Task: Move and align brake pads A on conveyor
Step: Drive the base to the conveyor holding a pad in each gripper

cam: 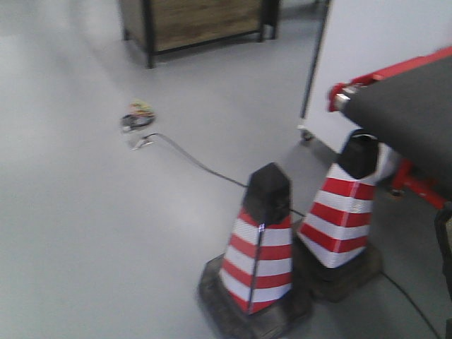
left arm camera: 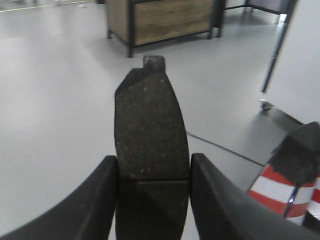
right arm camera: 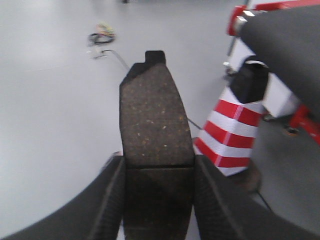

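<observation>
My left gripper [left arm camera: 153, 172] is shut on a brake pad A [left arm camera: 150, 125], a dark speckled curved pad with a centre groove, sticking out forward over the grey floor. In the right wrist view another brake pad A [right arm camera: 154, 120] is clamped the same way by my right gripper [right arm camera: 159, 172], also shut. The conveyor [cam: 413, 116], a dark felt-like belt with red frame edges, shows at the far right of the front view and as the conveyor's end [right arm camera: 285, 45] at the upper right of the right wrist view. Neither gripper appears in the front view.
Two red-and-white striped cones [cam: 260, 247] [cam: 346, 212] stand on the floor in front of the conveyor. A cable [cam: 198, 162] runs across the floor to a small bundle [cam: 138, 116]. A wooden cabinet [cam: 191, 21] and a white wheeled panel [cam: 381, 42] stand behind.
</observation>
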You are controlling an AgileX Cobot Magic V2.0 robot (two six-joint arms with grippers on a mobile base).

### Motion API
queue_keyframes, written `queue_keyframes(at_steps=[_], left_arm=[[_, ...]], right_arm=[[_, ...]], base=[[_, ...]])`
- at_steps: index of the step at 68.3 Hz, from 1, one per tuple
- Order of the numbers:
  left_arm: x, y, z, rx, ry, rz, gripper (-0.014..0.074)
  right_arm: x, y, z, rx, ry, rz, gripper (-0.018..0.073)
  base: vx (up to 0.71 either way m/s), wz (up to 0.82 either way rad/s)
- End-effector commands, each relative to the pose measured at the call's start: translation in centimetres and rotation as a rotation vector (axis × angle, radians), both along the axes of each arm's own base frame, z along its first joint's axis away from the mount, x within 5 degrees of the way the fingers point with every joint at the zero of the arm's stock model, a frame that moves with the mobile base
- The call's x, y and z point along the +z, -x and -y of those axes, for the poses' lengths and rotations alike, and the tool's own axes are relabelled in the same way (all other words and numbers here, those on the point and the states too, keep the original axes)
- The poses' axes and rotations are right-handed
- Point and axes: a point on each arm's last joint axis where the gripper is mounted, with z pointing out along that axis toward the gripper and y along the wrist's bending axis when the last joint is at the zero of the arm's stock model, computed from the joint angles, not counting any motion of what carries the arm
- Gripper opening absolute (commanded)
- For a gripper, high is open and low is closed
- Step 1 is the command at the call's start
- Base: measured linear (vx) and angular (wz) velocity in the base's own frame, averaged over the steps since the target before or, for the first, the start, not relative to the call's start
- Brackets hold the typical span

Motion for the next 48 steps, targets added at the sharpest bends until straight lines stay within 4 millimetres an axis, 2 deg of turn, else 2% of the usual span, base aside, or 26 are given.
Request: queue_keyframes(at_steps=[1, 48], left_arm=[[1.73, -0.27, -0.04, 0.006, 0.005, 0.118, 0.0104], [1.73, -0.27, -0.04, 0.006, 0.005, 0.118, 0.0104]], right_arm=[[1.71, -0.34, 0.06, -0.011, -0.012, 0.114, 0.0004], [1.71, -0.34, 0.06, -0.011, -0.012, 0.114, 0.0004]], base=[[0.32, -0.83], [0.26, -0.82]])
